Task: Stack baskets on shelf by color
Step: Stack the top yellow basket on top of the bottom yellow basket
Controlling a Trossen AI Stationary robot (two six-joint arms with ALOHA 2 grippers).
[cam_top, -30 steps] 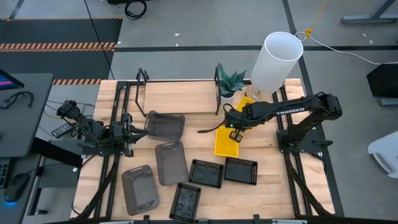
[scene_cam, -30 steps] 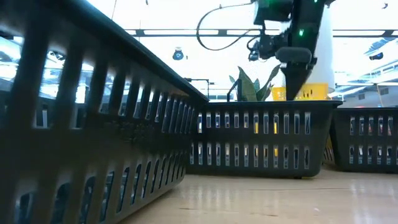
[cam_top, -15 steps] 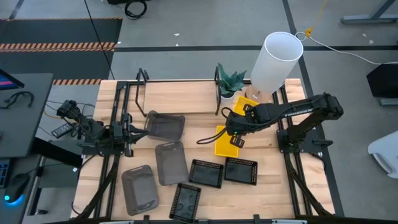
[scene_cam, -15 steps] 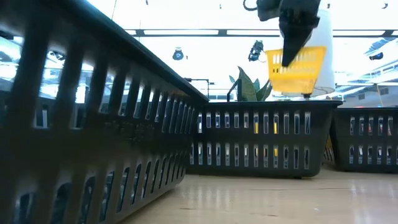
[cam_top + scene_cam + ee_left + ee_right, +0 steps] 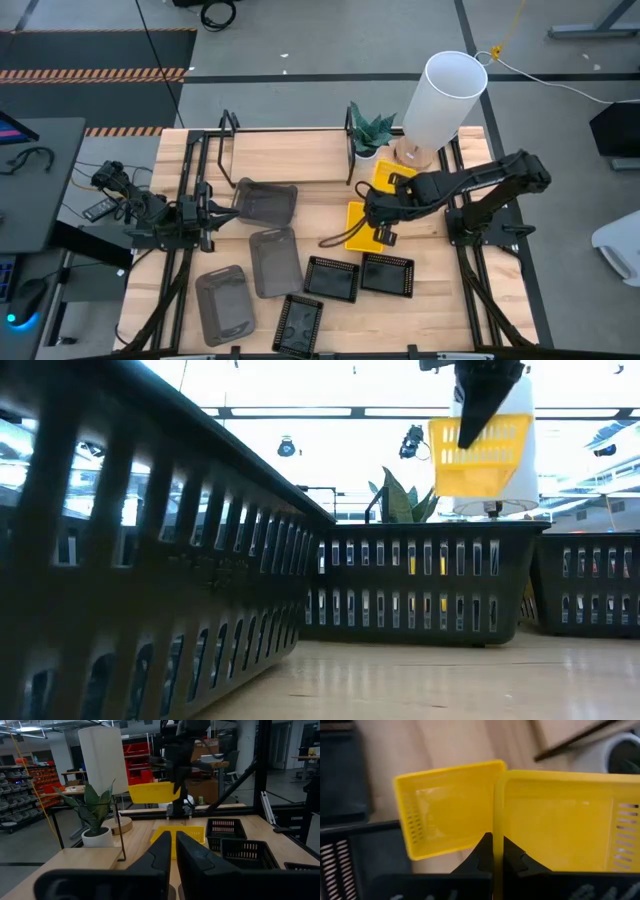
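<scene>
1. The right hand (image 5: 493, 851) is clamped on the thin side wall of a bright yellow shallow plastic basket (image 5: 478, 455), one finger inside the rim and one outside, which lets it carry the tray by its edge.
2. That basket hangs clear above the worktop (image 5: 310, 195), above a second yellow basket (image 5: 447, 810) lying flat near the black mesh baskets (image 5: 385, 272); lifting it high probably keeps it clear of the trays below.
3. The low light-wood shelf in a black rod frame (image 5: 290, 150) stands at the worktop's far edge.
4. The left hand (image 5: 172, 852) waits at the worktop's left side, fingers together, holding nothing.
</scene>
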